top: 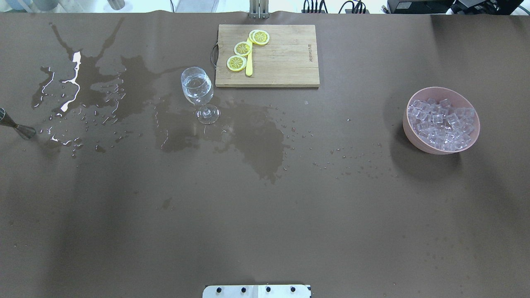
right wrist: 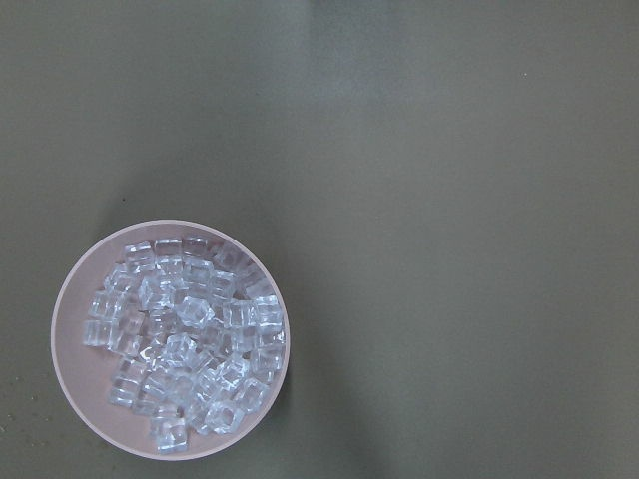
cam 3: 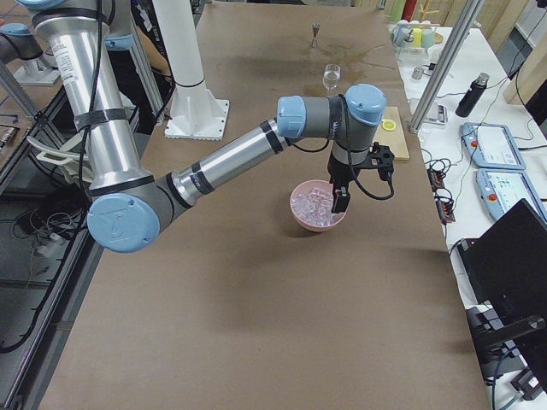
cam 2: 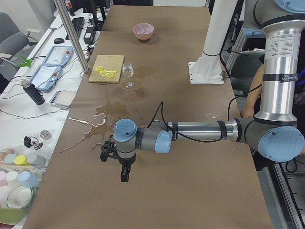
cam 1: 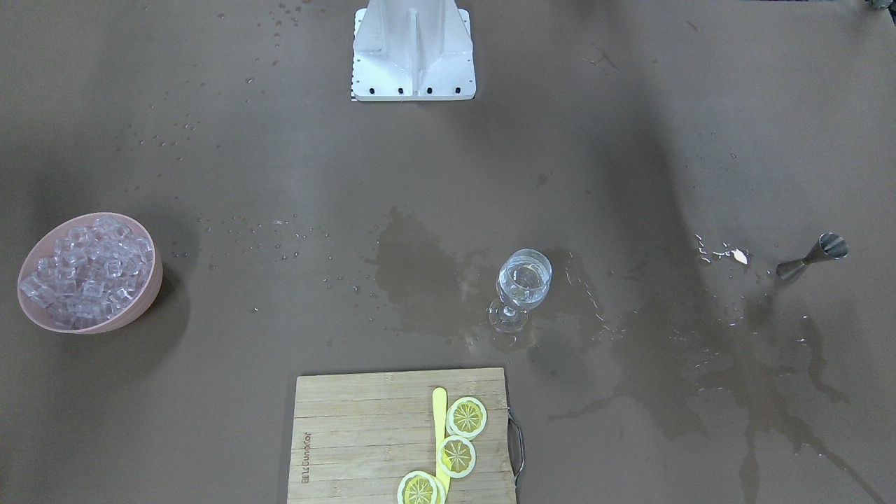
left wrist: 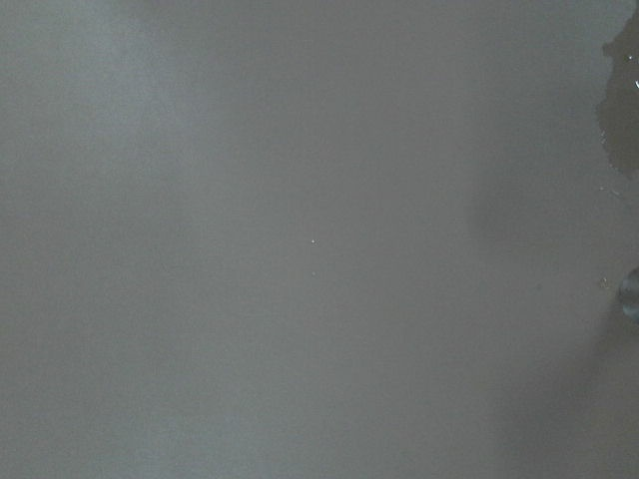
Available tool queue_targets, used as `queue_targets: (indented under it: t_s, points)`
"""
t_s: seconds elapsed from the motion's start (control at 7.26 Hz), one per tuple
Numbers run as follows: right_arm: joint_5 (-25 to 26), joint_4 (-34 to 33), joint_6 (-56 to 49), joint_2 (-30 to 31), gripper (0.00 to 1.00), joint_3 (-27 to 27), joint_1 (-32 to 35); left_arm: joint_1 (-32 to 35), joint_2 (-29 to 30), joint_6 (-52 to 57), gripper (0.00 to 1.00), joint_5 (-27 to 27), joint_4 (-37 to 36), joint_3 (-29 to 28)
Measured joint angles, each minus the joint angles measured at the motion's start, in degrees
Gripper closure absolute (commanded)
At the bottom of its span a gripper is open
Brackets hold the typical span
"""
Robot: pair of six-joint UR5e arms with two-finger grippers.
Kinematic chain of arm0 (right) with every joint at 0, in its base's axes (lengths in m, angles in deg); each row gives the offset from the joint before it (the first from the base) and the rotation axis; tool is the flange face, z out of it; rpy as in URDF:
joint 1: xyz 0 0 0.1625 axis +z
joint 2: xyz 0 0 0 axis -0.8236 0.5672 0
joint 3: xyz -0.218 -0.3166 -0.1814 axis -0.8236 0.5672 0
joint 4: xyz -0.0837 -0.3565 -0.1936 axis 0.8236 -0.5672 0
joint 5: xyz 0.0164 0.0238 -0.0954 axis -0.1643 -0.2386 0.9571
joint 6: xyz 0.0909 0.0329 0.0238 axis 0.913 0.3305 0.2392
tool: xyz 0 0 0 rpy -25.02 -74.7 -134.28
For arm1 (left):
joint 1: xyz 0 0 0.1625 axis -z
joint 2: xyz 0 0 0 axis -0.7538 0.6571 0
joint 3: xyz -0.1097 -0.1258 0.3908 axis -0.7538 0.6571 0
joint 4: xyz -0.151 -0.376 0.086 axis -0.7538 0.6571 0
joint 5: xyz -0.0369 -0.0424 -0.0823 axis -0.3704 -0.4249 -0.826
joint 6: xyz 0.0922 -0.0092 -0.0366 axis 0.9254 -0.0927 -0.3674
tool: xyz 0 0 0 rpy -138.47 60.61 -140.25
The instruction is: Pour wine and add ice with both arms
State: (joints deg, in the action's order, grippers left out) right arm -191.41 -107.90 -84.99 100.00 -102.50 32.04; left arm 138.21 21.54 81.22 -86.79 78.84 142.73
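A stemmed wine glass (cam 1: 523,280) (top: 197,87) stands upright near the cutting board, holding a little clear wine. Many ice cubes (cam 1: 87,273) (right wrist: 180,339) fill a pink bowl (top: 410,132). A metal jigger (cam 1: 812,257) (top: 16,126) lies beside the spill. My left gripper (cam 2: 124,175) hangs above bare table at the near end in the exterior left view, far from the glass; I cannot tell whether it is open or shut. My right gripper (cam 3: 339,201) hovers over the bowl of ice in the exterior right view; its state cannot be told either.
A wooden cutting board (top: 285,62) carries lemon slices (top: 242,49) and a yellow knife. Wet puddles (top: 95,82) spread around the glass and jigger. The white stand (cam 1: 413,52) rises at the robot's side. A person (cam 2: 252,95) is behind the left arm.
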Motion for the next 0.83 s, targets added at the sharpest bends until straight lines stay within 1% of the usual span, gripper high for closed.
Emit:
queue_targets:
  t_s: [0.14, 0.41, 0.69, 0.83]
  points:
    - [0.0, 0.0, 0.1, -0.3, 0.0, -0.2, 0.0, 0.0, -0.8, -0.9, 0.02, 0.8, 3.2, -0.3]
    - [0.1, -0.1, 0.6, -1.1, 0.0, 0.0, -0.3, 0.0, -2.1, -7.8, 0.01, 1.5, 10.6, -1.4]
    - [0.2, -0.2, 1.2, -2.2, 0.0, -0.3, -1.1, 0.1, -3.1, -14.0, 0.01, 1.7, 14.1, 0.3]
    - [0.2, -0.5, 2.7, -3.0, 0.0, -0.4, -1.4, 0.1, -4.9, -18.1, 0.01, 1.7, 17.9, 0.9]
